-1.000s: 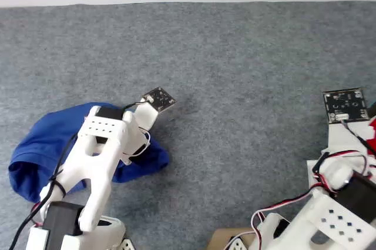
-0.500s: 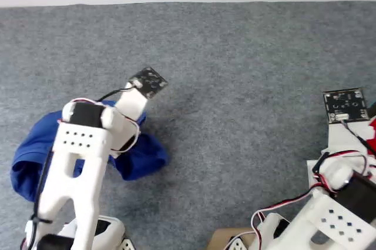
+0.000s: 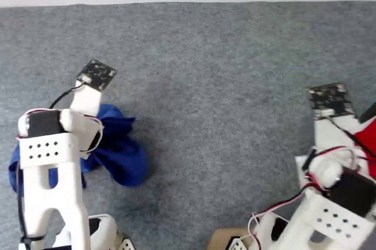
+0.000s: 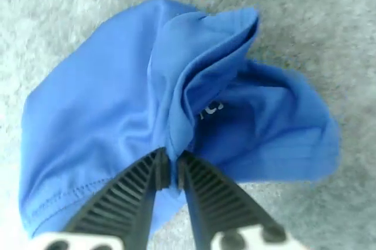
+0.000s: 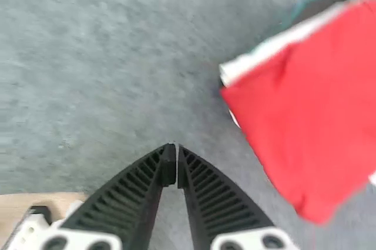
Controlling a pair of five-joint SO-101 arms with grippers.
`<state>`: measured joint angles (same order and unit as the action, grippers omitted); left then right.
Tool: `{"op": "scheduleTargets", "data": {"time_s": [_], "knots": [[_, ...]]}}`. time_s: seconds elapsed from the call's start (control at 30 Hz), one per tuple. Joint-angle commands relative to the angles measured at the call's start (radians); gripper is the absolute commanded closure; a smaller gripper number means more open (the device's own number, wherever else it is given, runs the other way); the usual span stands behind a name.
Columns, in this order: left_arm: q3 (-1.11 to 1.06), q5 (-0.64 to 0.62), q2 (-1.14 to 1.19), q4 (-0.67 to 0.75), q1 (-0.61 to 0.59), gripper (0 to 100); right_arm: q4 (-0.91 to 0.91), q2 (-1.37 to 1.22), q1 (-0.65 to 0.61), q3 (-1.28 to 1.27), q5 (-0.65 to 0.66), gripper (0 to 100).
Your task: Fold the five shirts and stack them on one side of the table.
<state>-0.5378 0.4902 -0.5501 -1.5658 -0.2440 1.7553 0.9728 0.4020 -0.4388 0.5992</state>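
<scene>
While the blue shirt (image 4: 117, 103) lay bunched rather than flat, it sat at the left side of the table, on the grey mat (image 3: 223, 85), partly under the left arm in the high view. Its cloth looked thin, light and limp, with a slight sheen. It would likely sag and slide on itself rather than hold any crease, so a pinch in the middle would only drag it into a heap. A hem, shoulder or sleeve edge would probably be the better place to take hold, with the rest spread out on the mat first.

The left gripper (image 4: 170, 156) was clamped on a raised ridge of that blue cloth, near the middle of the bundle, and folds fanned away from the pinch. The stitched hem ran along the bundle's edge, just beside one finger.

Well apart, at the right side of the table, the right gripper (image 5: 175, 150) hung over bare mat with its jaws together and nothing between them. A red shirt (image 5: 305, 115) lay near it, untouched, with a white band (image 5: 276, 53) along its edge.
</scene>
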Motion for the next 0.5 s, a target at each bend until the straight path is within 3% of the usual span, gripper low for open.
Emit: {"op": "scheduleTargets", "data": {"time_s": [0.0, 0.23, 0.47], "knots": [[0.033, -0.009, -0.034, -0.009, -0.072, 99, 0.028, -0.001, -0.174, 0.006, -0.075, 98.3], [0.033, -0.008, -0.029, -0.031, -0.199, 99, -0.018, -0.073, -0.394, -0.032, -0.183, 98.3], [-0.028, -0.005, -0.032, -0.031, -0.163, 99, -0.019, -0.191, -0.430, 0.014, -0.236, 98.6]]}}
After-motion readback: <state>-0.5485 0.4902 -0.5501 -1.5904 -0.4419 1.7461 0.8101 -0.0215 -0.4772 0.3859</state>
